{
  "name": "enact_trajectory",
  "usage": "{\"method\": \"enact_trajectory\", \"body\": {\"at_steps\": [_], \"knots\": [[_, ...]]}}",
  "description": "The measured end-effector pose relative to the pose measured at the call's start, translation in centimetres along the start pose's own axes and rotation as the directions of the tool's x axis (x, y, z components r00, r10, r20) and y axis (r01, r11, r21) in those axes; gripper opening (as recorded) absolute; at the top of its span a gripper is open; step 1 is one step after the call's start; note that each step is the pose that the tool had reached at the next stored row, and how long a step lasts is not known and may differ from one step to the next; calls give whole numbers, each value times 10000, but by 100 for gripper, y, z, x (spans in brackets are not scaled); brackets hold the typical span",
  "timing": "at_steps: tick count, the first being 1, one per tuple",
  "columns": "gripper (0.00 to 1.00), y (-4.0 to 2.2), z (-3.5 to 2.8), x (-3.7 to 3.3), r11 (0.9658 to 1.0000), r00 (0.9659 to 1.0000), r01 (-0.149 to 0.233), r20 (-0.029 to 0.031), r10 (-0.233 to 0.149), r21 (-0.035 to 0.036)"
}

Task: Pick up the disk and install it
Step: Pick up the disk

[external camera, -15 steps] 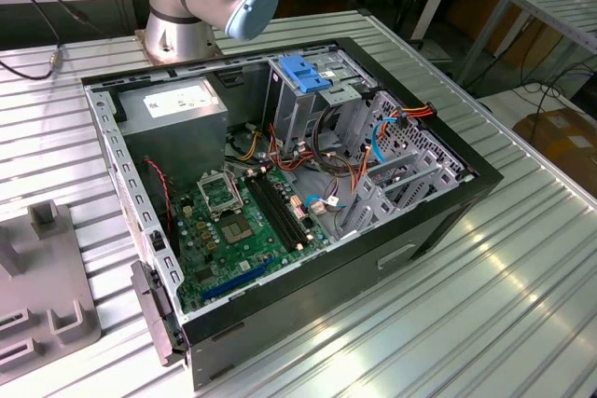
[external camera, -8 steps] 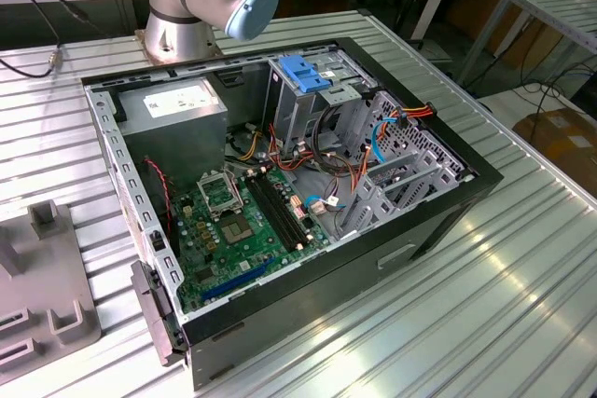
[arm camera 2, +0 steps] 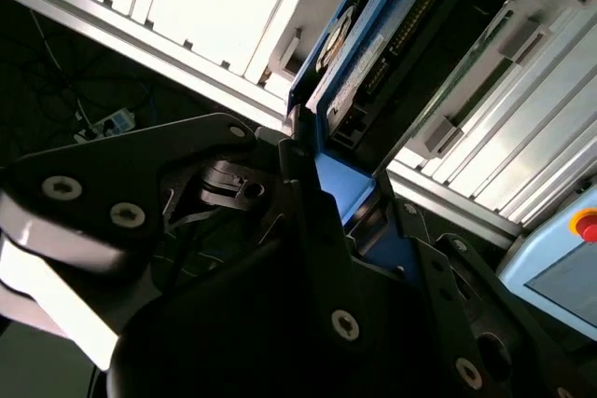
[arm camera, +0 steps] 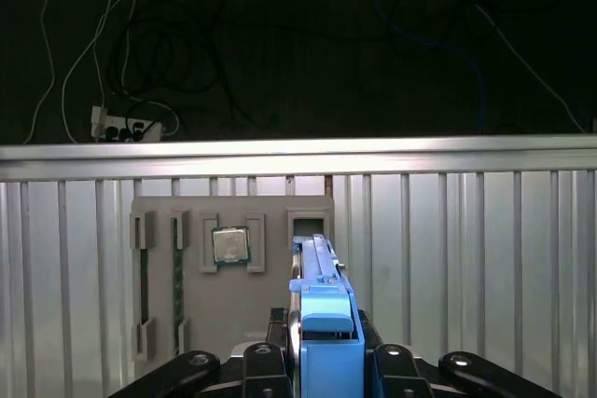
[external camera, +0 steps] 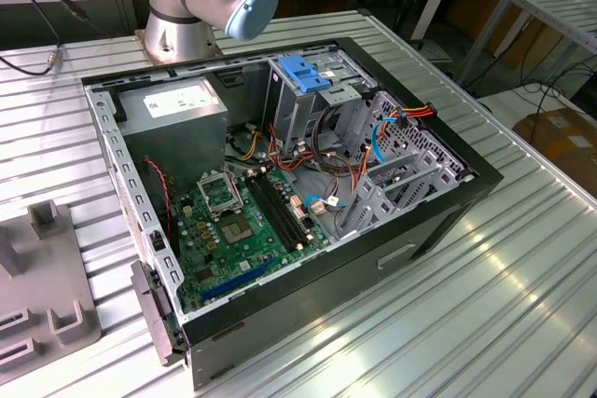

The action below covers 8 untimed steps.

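The disk [arm camera: 315, 272] stands on edge, a thin black slab with blue carrier rails, and my gripper [arm camera: 325, 353] is shut on its blue end. Its far end points at a slot of the grey holder plate [arm camera: 270, 314] on the ribbed table. In the second wrist view the disk [arm camera 2: 373, 44] shows its blue rail and connector side, with my gripper [arm camera 2: 343, 195] and its black fingers [arm camera 2: 298, 193] pressed against the blue carrier. In the exterior view the open computer case [external camera: 438, 221] lies on the table, with the grey drive cage [external camera: 298, 109] under a blue latch [external camera: 306, 72].
The holder plate also carries a silver processor chip [arm camera: 230, 245] and memory sticks [arm camera: 177, 272] in slots. Beyond the table edge [arm camera: 298, 157] hang dark cables. A grey power-supply box [external camera: 173, 104] and green motherboard [external camera: 233, 221] sit in the case. A red-button pendant [arm camera 2: 586, 226] lies nearby.
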<state>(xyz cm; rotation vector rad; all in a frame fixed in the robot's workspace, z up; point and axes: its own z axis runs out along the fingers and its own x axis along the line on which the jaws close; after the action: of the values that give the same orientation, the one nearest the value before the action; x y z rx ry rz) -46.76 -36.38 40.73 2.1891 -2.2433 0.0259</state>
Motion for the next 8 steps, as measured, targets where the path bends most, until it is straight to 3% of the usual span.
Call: {"method": "enact_trajectory", "body": {"at_steps": [8], "knots": [[37,-1,-82,1,10000,10000,0,1,0,1]]}}
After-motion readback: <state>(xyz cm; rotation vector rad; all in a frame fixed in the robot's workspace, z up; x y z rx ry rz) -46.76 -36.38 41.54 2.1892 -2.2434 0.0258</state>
